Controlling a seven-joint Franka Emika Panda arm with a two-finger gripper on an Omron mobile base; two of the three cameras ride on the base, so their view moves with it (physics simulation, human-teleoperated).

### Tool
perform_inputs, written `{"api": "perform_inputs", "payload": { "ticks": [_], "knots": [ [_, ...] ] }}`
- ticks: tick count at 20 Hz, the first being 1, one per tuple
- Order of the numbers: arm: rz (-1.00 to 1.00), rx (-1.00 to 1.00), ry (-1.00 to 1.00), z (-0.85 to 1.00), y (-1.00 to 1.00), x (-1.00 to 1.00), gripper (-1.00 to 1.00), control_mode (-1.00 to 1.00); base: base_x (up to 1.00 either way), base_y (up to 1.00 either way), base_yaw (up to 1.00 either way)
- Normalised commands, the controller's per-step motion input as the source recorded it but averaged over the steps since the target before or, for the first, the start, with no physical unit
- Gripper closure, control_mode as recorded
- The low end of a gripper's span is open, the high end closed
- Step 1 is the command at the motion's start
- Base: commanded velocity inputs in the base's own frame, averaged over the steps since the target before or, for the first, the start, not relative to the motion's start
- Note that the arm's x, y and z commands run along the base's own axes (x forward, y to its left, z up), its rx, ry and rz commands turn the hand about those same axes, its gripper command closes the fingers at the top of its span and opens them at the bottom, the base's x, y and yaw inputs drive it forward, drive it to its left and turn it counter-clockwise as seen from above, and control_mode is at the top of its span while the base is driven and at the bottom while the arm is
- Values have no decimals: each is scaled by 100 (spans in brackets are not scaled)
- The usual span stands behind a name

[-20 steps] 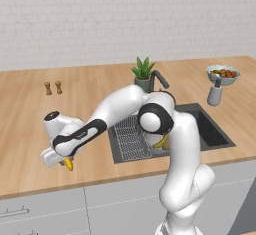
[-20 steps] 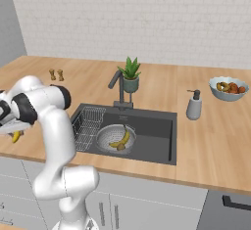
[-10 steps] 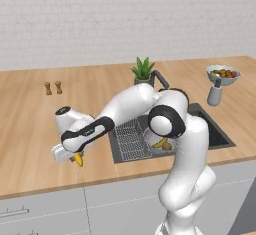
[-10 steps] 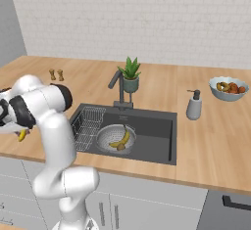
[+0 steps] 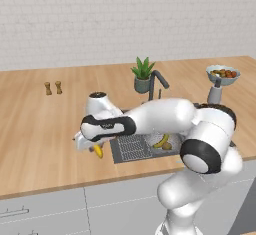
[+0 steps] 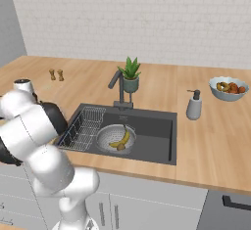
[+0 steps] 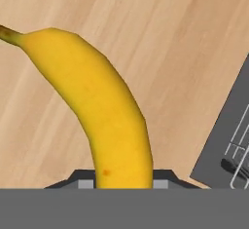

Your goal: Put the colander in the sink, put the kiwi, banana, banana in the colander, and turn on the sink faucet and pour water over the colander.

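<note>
My gripper is shut on a bright yellow banana, which hangs just above the wooden counter left of the sink. In the hand view this banana rises from between the fingertips, with the sink's edge at the right. The grey colander sits in the sink, and a second banana and the brown kiwi lie in it. The dark faucet stands behind the basin, its spout angled over it. My arm hides only the back of the colander in the left base view.
A wire rack fills the sink's left side. A potted plant stands behind the faucet, with a soap dispenser and a pale-blue fruit bowl to the right. Two small shakers stand at the far left.
The arm has swung right toward the sink, carrying the banana along just above the counter. The grip on it is unchanged.
</note>
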Motion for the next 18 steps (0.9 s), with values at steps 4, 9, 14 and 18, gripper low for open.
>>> {"api": "perform_inputs", "payload": {
  "ticks": [4,9,14,18],
  "knots": [
    [0,14,0,57,-95,-23,100,-100,0,0,0],
    [0,10,0,51,-99,-15,100,-100,0,0,0],
    [0,5,0,35,-100,-1,100,-100,0,0,0],
    [-2,0,0,16,-100,12,100,-100,0,0,0]
  ]
}}
